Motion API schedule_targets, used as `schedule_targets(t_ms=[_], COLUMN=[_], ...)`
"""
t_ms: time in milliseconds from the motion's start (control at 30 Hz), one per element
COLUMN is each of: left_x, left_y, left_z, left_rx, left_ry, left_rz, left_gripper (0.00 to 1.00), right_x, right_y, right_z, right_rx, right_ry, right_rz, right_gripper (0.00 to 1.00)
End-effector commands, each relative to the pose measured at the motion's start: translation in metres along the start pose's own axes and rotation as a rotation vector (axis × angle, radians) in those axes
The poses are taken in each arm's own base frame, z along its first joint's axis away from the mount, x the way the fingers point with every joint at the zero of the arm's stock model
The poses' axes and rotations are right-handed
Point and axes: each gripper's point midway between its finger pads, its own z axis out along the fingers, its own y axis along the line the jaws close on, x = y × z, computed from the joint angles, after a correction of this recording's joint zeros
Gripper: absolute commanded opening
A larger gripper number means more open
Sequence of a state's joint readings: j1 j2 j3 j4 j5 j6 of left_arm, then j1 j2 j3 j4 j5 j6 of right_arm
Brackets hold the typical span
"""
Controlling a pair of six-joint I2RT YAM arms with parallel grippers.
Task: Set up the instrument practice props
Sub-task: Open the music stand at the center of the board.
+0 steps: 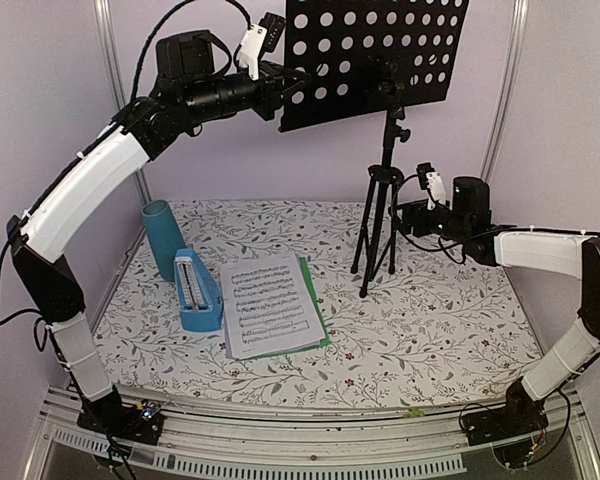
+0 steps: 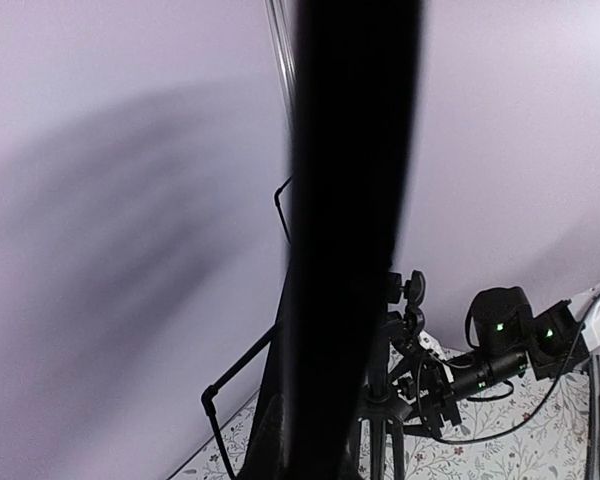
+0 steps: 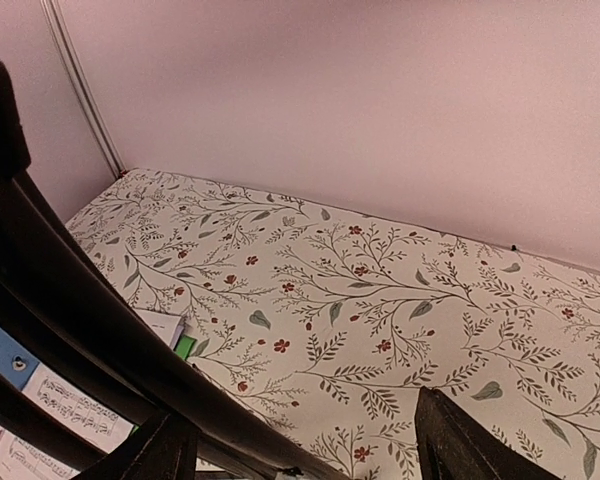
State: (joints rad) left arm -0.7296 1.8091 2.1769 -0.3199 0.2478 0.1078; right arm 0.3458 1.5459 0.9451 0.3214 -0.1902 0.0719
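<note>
My left gripper [image 1: 283,88] is clamped on the left edge of the music stand desk [image 1: 380,50], high over the surface's [image 1: 430,320] far edge. My right gripper [image 1: 407,217] hangs spread, gripping nothing, just beside the tripod [image 1: 378,235]. The sheet-music pages [image 1: 272,305] lie flat toward the near edge, left of that free gripper, long axis near-to-far.

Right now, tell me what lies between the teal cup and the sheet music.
The blue metronome sits between the teal cup and the sheet-music pages, seen in the top view.
</note>
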Motion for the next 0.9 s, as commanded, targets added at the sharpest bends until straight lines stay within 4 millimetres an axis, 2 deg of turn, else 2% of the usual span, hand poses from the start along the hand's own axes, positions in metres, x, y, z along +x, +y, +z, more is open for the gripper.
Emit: schedule_targets(t_ms=[0,133,267,467,633,767,867], left_x=[-0.020,-0.019,-0.020,-0.020,-0.022,-0.022,-0.023], left_y=[0.003,0.003,0.000,-0.003,-0.002,-0.002,-0.001], left_z=[-0.003,-0.002,-0.002,-0.001,-0.002,-0.001,-0.001], left_rx=[0.000,0.004,0.020,0.033,0.030,0.026,0.026], left_ry=[-0.066,-0.065,-0.068,-0.071,-0.076,-0.078,-0.078], left_rz=[0.049,0.051,0.049,0.044,0.042,0.041,0.042], left_gripper=[0.00,0.00,0.00,0.00,0.00,0.00,0.00], right_x=[-0.019,-0.023,-0.024,-0.011,0.005,0.021,0.031], right_y=[0.005,0.013,0.022,0.038,0.064,0.086,0.090], right_z=[-0.006,-0.015,-0.035,-0.049,-0.058,-0.056,-0.051], right_rx=[-0.031,-0.060,-0.087,-0.144,-0.217,-0.299,-0.335], right_ry=[0.002,0.018,0.031,0.073,0.105,0.134,0.136], right_rz=[0.061,0.085,0.113,0.157,0.179,0.206,0.242], right_gripper=[0.76,0.76,0.76,0.75,0.75,0.74,0.74])
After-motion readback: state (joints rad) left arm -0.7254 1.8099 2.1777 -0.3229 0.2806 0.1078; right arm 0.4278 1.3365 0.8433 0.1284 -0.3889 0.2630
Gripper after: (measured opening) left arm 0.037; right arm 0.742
